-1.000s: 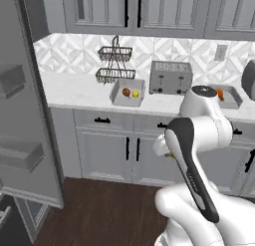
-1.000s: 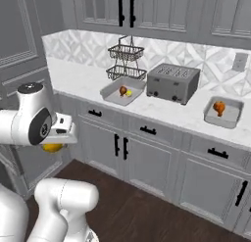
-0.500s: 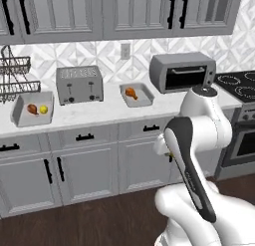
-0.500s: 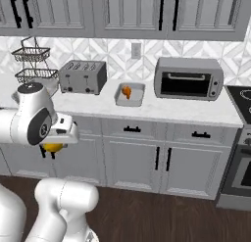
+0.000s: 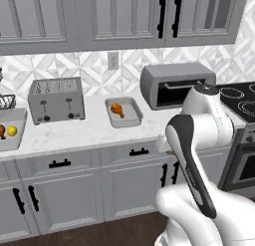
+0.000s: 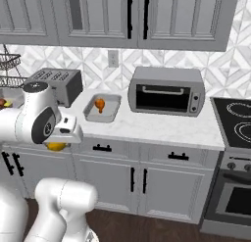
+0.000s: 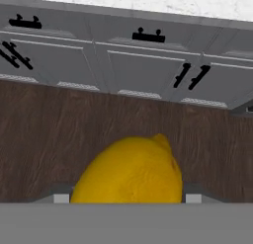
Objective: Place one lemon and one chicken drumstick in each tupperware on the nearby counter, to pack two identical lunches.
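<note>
While it hangs over the floor, the claw (image 7: 126,198) pinches a lemon (image 7: 128,174).

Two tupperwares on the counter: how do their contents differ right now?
The tupperware by the toaster oven holds a lone chicken drumstick; the tupperware left of the toaster holds a drumstick plus a lemon. The first sits in full view, the second is cut by the frame edge. Both are shallow grey trays on the counter.
</note>
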Controlling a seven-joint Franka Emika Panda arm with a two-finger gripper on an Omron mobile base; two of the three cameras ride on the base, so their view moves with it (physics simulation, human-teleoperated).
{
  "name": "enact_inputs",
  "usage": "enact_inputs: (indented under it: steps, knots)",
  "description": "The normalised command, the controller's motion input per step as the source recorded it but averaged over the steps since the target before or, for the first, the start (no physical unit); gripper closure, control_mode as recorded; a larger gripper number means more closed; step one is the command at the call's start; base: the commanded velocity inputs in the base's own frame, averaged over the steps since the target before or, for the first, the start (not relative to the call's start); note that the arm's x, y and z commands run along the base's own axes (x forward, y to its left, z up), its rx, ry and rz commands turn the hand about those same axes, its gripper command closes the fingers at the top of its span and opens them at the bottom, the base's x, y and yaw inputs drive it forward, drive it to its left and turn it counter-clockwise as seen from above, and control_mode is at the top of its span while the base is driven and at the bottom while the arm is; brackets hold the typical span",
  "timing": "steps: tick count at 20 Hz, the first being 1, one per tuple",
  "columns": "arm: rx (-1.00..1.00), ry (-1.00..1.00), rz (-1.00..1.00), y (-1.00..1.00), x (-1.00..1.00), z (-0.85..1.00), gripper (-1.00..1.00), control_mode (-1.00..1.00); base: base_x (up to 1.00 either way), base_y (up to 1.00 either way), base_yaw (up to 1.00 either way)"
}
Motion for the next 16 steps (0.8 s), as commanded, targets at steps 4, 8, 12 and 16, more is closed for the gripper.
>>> enact_inputs:
  steps: [4,8,12,16]
  knots:
    - [0.00,0.00,0.00,0.00,0.00,0.00,1.00,1.00,1.00,-0.37,0.12]
    - [0.00,0.00,0.00,0.00,0.00,0.00,1.00,1.00,0.98,-0.09,0.06]
    - [0.00,0.00,0.00,0.00,0.00,0.00,1.00,1.00,0.60,0.15,0.00]
    - [0.00,0.00,0.00,0.00,0.00,0.00,1.00,1.00,0.05,0.01,0.00]
